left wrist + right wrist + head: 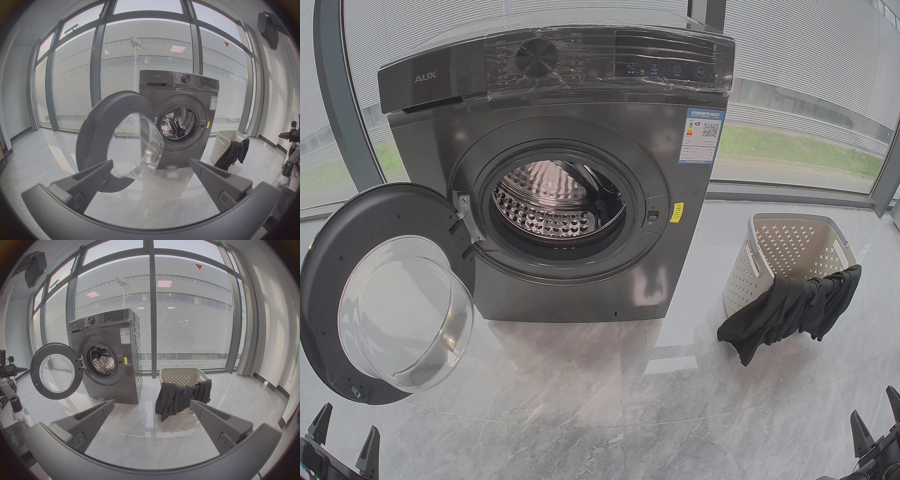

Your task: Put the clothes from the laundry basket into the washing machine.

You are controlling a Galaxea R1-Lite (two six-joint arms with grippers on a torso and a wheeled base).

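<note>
Black clothes (787,306) draped over laundry basket (794,217) rim; washing machine (550,106) open; left claw (151,164), right claw (152,403) spread

From the head, looks forward and down, close on the washing machine (669,187). From each wrist, faces it level, low and farther back. Shares machine, open door (362,250) and laundry basket (794,240) across all three.
</note>
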